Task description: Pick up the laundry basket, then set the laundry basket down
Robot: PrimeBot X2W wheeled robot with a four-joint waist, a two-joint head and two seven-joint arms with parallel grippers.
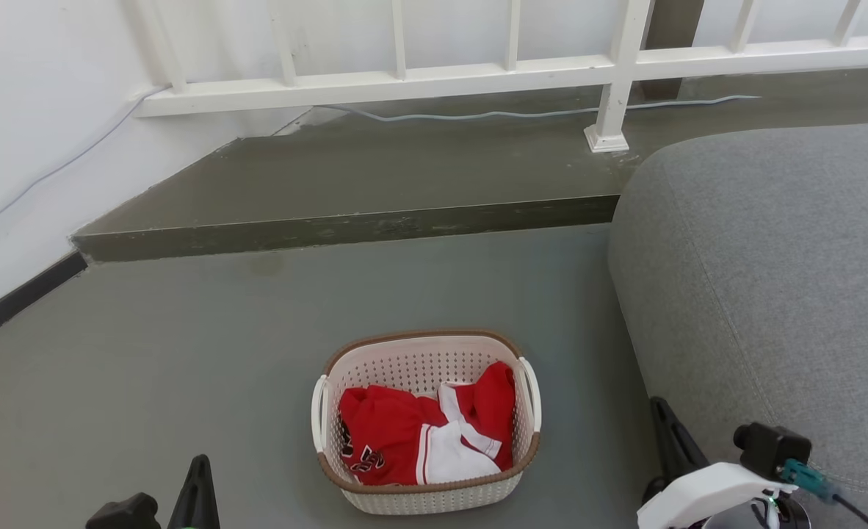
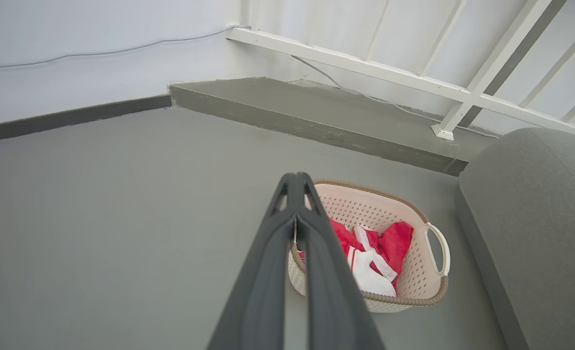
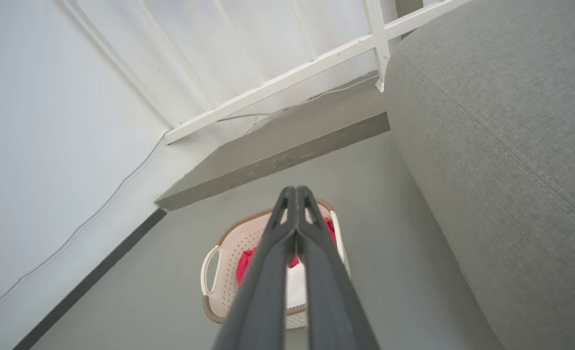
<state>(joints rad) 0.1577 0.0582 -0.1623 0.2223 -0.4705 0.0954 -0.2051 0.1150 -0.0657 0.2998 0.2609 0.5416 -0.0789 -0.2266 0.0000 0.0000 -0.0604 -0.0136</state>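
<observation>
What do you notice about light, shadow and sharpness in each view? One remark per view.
Head view: soft even light, faint shadow round the laundry basket, no glare. Left wrist view: the left pincer looms large and soft, the basket sharp. Right wrist view: the right pincer likewise; the white wall looks washed out.

jaws — 2 long dark fingers each | right wrist — white shell, teal plug

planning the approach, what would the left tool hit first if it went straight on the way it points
Probably the laundry basket: in the left wrist view the tip of the shut left tool lines up with the edge of its brown rim. It might miss and meet the floor; depth is unclear.
</observation>
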